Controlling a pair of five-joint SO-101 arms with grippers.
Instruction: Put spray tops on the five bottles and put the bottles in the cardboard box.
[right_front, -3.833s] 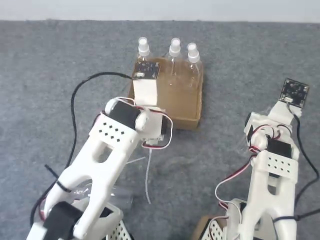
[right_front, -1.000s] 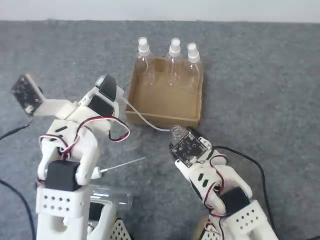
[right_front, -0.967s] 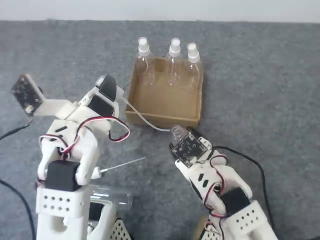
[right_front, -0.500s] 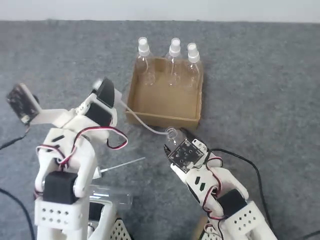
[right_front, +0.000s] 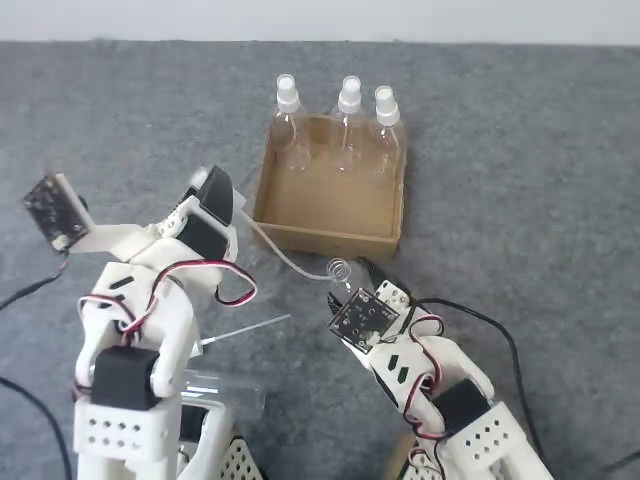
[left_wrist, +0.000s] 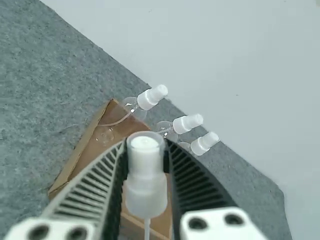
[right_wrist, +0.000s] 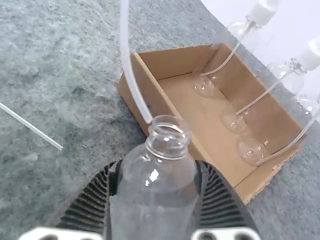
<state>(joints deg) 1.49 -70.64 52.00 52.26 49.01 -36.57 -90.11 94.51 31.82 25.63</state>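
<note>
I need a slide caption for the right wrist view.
Right gripper holds an open bottle, a spray top's tube at its mouth, beside the cardboard box.

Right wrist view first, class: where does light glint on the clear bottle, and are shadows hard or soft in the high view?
Right wrist view: small bright glints on the shoulder and rim of the bottle in the right hand. High view: soft, even light; the cardboard box casts no hard shadow.
</note>
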